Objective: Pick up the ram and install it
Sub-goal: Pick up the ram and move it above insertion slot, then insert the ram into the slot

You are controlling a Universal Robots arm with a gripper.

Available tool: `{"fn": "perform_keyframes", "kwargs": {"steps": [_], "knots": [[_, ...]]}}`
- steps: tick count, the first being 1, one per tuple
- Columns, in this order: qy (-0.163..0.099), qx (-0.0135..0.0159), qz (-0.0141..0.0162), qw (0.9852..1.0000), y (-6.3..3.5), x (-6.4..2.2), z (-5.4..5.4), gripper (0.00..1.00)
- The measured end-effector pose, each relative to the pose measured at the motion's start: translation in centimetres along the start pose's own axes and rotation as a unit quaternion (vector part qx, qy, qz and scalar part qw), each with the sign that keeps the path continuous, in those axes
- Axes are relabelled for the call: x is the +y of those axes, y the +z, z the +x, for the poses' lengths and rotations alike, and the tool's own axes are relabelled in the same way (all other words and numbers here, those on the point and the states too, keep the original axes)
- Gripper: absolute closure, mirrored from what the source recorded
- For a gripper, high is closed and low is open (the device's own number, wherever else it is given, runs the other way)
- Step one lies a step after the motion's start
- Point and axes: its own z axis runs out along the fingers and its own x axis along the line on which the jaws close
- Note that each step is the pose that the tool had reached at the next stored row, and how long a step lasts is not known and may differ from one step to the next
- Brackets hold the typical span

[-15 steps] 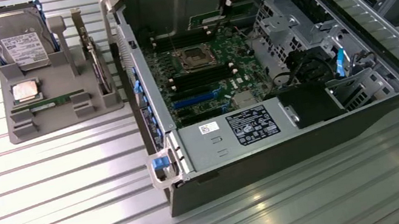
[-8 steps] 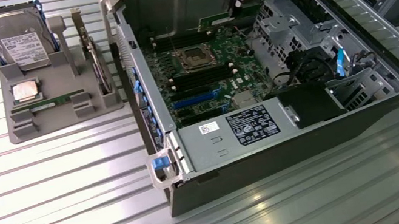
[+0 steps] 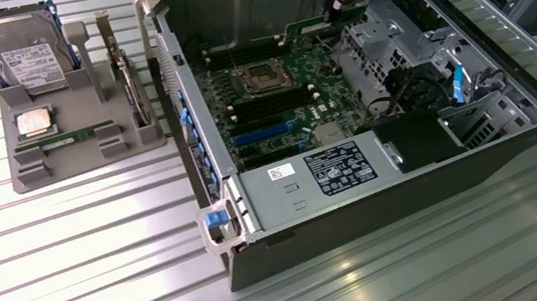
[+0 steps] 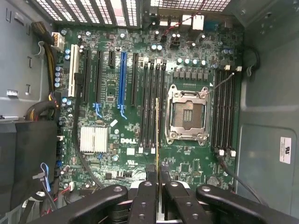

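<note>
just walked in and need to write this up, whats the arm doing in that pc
The arm's gripper is shut on the ram, a thin green stick seen edge-on in the wrist view. It holds the stick inside the open computer case, over the black memory slots beside the empty processor socket. The stick does not look seated yet. A second stick lies in the grey holder outside the case.

Exterior view looks down obliquely from afar; wrist view faces the shared motherboard [image 3: 272, 104] [image 4: 112, 88] closely.
</note>
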Motion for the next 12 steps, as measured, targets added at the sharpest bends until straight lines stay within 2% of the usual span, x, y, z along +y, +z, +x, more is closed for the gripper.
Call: {"fn": "perform_keyframes", "kwargs": {"steps": [5,9,12], "knots": [[0.0,0.0,0.0,1.0,0.08,0.08,0.0,0.87],[0.001,0.0014,-0.0001,1.0,1.91,1.54,0.0,0.87],[0.003,0.0048,-0.0002,1.0,2.8,2.25,-0.1,0.87]]}}
